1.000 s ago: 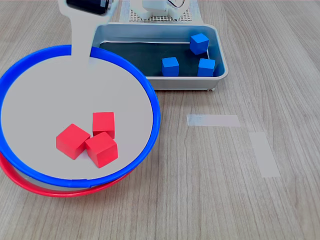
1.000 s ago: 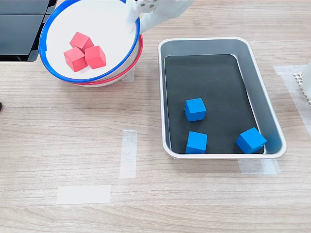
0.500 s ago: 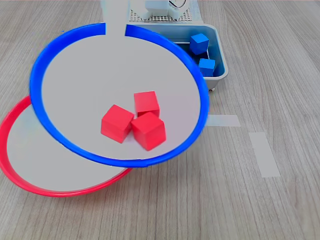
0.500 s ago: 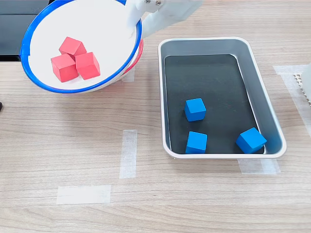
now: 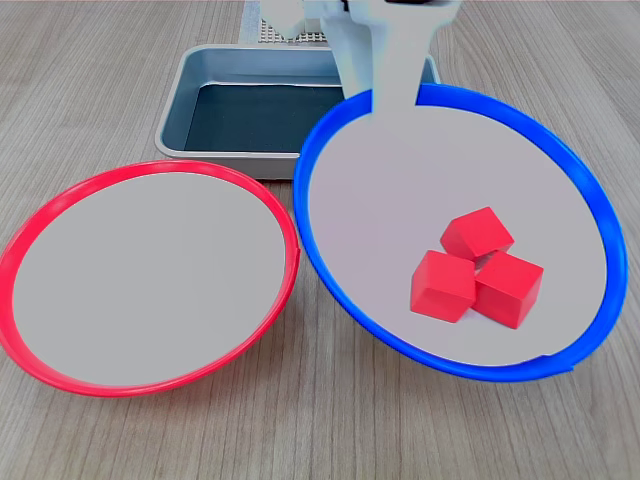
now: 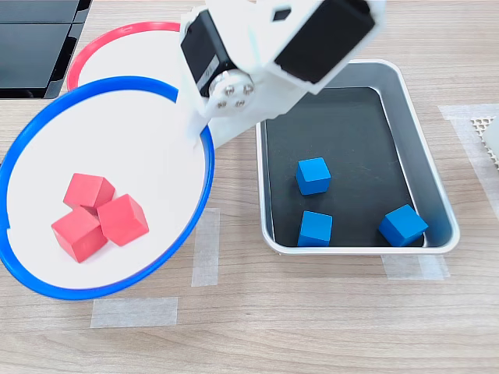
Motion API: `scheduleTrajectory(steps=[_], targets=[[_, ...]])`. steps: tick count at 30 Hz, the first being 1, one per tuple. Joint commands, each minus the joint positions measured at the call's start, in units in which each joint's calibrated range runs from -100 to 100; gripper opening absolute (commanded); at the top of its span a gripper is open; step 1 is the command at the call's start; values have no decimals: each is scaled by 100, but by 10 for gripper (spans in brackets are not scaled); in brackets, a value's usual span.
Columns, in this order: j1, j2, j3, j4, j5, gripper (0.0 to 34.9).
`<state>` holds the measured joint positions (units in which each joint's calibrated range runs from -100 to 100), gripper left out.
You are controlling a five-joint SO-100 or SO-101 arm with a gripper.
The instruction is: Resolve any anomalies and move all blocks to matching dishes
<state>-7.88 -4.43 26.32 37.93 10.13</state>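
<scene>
We see the gripper (image 6: pixel 199 136) pinching the blue-rimmed dish (image 6: pixel 47 284) by its rim, lifted beside the red-rimmed dish (image 5: pixel 60 370); it looks light, stiff and slick, so the three red blocks (image 5: pixel 478 268) inside may slide if tilted.

Grey metal tray (image 6: pixel 413 148) sits on the wooden tabletop (image 6: pixel 327 327), rectangular, rounded corners, dark liner inside (liner looks black in the second exterior view). Pale tape strips (image 6: pixel 133 312) are stuck flat to the wood, one beside the tray's near corner. A white perforated plate (image 5: pixel 268 32) lies behind the tray in the first exterior view.
</scene>
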Motion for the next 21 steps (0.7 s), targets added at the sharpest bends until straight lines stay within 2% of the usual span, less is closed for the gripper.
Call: scheduleTrajectory(steps=[1, 19, 21], targets=[[-158, 209, -278, -223, 5, 0], [-384, 1019, 222, -759, 317, 2], [-337, 934, 359, -726, 391, 18]])
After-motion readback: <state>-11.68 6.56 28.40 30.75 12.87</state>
